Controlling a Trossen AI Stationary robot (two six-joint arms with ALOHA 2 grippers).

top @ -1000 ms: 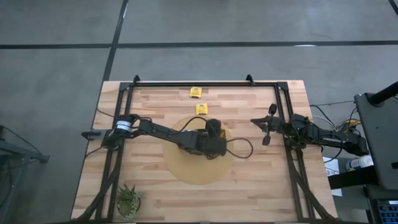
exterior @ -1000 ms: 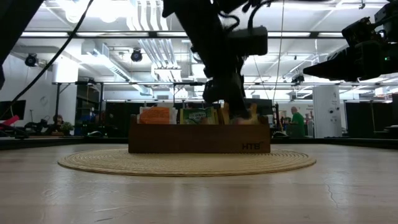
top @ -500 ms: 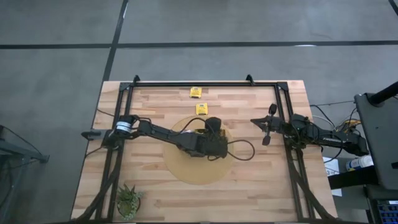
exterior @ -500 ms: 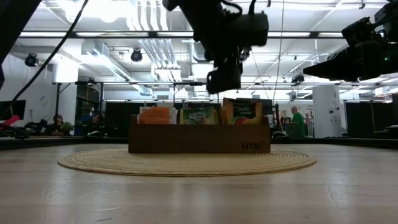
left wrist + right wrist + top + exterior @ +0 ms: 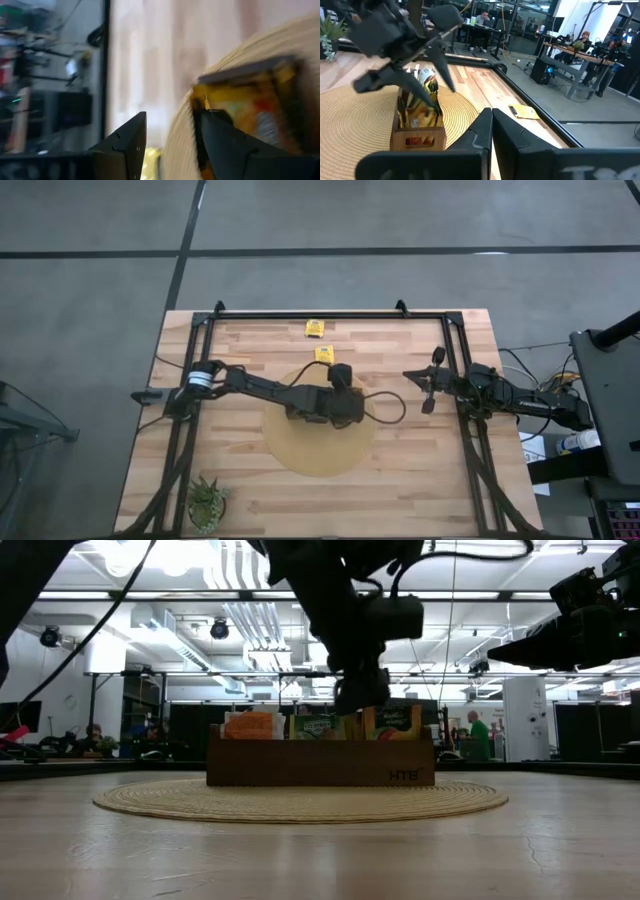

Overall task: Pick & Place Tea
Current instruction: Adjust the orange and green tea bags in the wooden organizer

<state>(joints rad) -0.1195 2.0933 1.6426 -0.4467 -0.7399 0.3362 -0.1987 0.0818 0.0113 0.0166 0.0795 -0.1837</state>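
Observation:
A dark-brown compartment box (image 5: 320,764) stands on the round woven mat (image 5: 318,450), with tea sachets upright in it: orange (image 5: 250,725), green (image 5: 318,726) and yellow-orange (image 5: 392,722). In the high view my left arm covers the box. My left gripper (image 5: 360,698) (image 5: 170,116) hovers open just above the box's right end, with nothing between its fingers. Two yellow sachets (image 5: 315,328) (image 5: 324,354) lie flat on the table beyond the mat. My right gripper (image 5: 408,375) (image 5: 492,125) waits shut at the table's right side.
A small potted plant (image 5: 207,502) stands at the near left corner. A black frame (image 5: 310,314) runs along the table's far edge and down both sides. There is bare wood between the mat and the far rail. People sit at desks in the room beyond.
My left gripper has risen out of the box's right-end compartment, leaving the yellow-orange sachets standing there. It then moved toward the table's far edge and sank a little. It has stayed open throughout.

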